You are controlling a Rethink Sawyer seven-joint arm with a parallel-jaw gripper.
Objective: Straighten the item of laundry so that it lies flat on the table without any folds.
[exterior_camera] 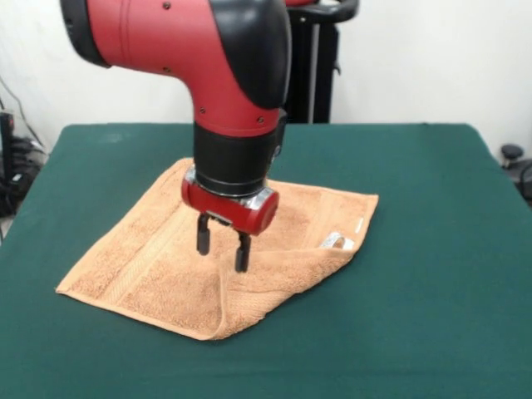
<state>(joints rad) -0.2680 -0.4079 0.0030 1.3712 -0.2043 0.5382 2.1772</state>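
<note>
The item of laundry, an orange-tan towel (158, 266), lies on the green table (416, 249) near its middle. Its right side is folded over, forming a flap (291, 266) with a ridge running toward the near corner. A small white label (334, 242) shows near the flap's right edge. My gripper (222, 249) hangs straight down over the towel's middle, by the inner edge of the flap. Its two black fingers (204, 235) stand wide apart with nothing between them, their tips at or just above the cloth.
The red and black arm (208, 66) fills the upper middle of the view and hides part of the towel's far edge. A black stand (320, 66) rises behind the table. Cables and dark gear (12, 166) sit off the left edge.
</note>
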